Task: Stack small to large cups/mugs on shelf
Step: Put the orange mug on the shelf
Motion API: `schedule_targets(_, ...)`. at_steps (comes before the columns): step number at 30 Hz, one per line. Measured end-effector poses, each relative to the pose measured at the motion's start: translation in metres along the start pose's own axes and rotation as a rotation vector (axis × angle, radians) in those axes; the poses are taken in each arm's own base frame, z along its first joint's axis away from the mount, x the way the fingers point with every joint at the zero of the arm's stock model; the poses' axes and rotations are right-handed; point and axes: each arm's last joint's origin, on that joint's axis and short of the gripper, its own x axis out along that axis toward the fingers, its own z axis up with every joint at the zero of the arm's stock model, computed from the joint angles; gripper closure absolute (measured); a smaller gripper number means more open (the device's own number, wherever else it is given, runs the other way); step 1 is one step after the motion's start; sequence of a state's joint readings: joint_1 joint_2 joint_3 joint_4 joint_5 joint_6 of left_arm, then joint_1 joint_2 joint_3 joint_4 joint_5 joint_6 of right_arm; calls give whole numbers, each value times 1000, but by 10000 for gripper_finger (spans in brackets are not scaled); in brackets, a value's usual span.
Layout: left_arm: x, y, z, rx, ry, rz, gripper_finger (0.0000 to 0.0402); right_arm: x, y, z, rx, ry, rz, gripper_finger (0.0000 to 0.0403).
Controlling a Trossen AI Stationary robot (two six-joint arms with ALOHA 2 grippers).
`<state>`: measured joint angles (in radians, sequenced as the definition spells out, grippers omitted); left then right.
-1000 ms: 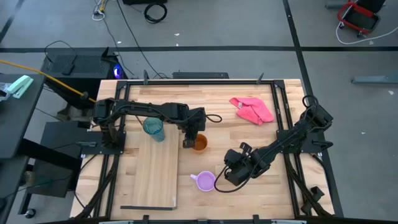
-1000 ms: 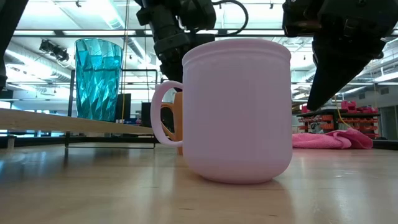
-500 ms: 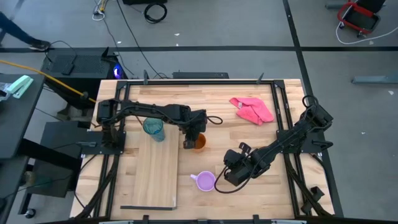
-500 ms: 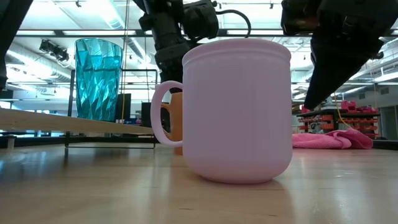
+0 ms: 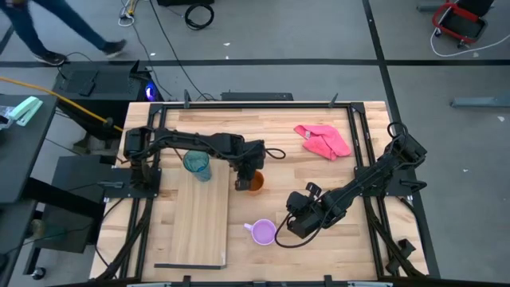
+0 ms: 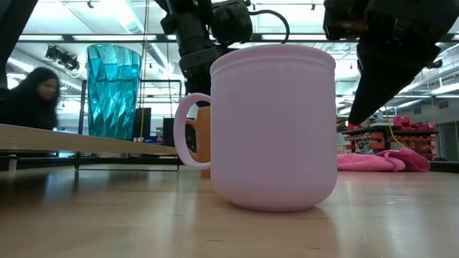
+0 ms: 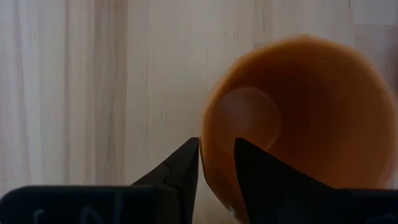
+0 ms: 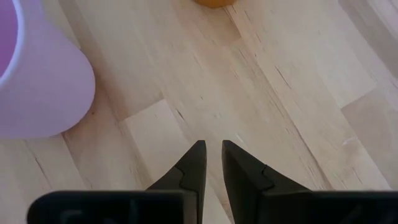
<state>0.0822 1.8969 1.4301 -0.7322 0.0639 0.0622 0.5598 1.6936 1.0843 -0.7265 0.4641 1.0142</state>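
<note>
My left gripper (image 7: 216, 163) is down on the orange mug (image 5: 256, 184), one finger (image 7: 177, 171) outside the rim, the other inside, wall in the narrow gap between them. Can't tell if I'm actually clamped yet. Mug stands upright on the table (image 5: 319, 171), mouth up, just right of the shelf (image 5: 195, 219). Teal tumbler (image 5: 197, 165) upright at the shelf's far end, long axis vertical. Lilac mug (image 5: 263, 232) upright on the table nearer the front, handle toward the shelf. My right gripper (image 8: 211, 158) hovers just beside it, fingers nearly together, holding nothing.
</note>
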Motion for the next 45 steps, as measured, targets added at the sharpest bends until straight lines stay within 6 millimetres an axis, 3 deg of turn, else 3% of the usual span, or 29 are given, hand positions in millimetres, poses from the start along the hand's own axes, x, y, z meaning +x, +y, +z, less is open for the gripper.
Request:
schedule_targets(7,-10,0,10,-3,-46,2,290,0,0,0,-3,0,0,343)
schedule_targets(28,-9,0,4,-30,18,-1,318,0,0,0,-3,-1,1,343)
schedule_targets(40,-9,0,5,-32,16,-8,381,0,0,0,-3,-1,1,343)
schedule_targets(45,-9,0,5,-34,16,-8,384,0,0,0,-3,-1,1,343)
